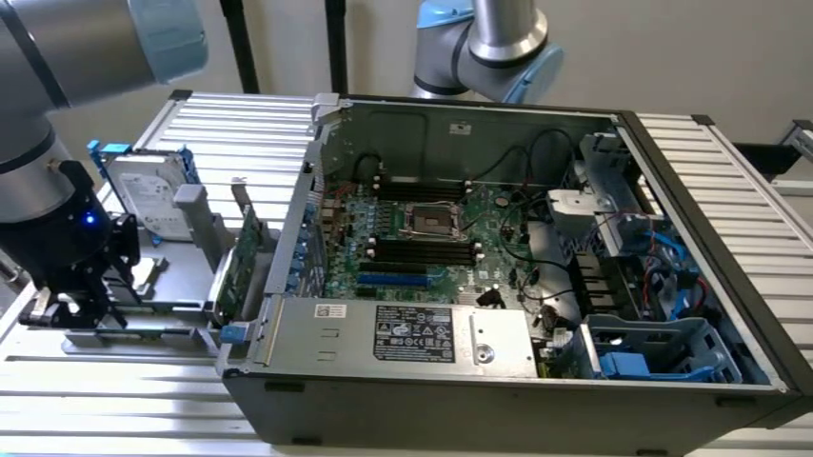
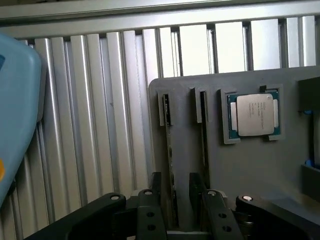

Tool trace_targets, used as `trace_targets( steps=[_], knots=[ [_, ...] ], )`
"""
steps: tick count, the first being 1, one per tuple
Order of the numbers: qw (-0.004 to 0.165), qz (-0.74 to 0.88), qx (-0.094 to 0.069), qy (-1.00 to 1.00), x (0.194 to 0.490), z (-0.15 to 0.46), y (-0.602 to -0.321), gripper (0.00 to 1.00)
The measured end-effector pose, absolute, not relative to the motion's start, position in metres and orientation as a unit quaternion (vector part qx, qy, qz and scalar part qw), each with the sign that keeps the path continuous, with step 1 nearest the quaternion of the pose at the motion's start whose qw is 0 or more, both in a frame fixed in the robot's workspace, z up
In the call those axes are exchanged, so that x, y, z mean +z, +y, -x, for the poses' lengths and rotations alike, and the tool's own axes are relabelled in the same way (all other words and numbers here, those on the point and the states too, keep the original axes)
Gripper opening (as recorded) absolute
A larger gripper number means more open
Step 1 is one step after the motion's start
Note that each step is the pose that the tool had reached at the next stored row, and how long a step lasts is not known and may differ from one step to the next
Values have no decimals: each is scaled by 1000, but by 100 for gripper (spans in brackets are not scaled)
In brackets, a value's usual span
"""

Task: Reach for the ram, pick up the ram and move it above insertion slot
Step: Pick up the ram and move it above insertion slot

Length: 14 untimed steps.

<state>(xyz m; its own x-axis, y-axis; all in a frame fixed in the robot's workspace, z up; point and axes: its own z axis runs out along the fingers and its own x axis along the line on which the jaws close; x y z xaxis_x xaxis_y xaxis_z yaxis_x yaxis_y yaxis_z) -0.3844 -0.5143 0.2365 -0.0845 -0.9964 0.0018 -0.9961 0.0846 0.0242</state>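
Reaching is the step in hand: I have the gripper [image 2: 176,192] part open over the grey holder [image 2: 250,175], to the exterior view's left of the open computer case [image 1: 508,381]. Its fingers [image 2: 156,187] straddle the ram [image 2: 170,150], which stands on edge in its groove, apparently untouched. A second stick [image 2: 204,145] stands just beside it. A sound grasp, I judge, calls for pads square on the ram's faces, clear of that neighbour.

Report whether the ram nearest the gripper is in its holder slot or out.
In: the ram stands on edge inside the gray holder slot, with the open gripper straddling it.
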Motion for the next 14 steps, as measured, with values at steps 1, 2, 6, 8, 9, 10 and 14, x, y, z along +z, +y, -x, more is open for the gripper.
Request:
trace_targets(
  steps=[1, 2, 6, 8, 9, 10, 14],
  knots=[
    [8, -678, -8, -735, 235, 384, -514, 36],
    [7, -680, -7, -733, 234, 385, -514, 36],
    [4, -687, -4, -726, 229, 386, -514, 36],
    [3, -690, -2, -724, 226, 386, -514, 36],
    [2, -691, -2, -723, 225, 386, -514, 36],
    [2, -692, -2, -722, 223, 386, -514, 36],
    [2, -694, -2, -720, 217, 387, -514, 36]
  ],
)
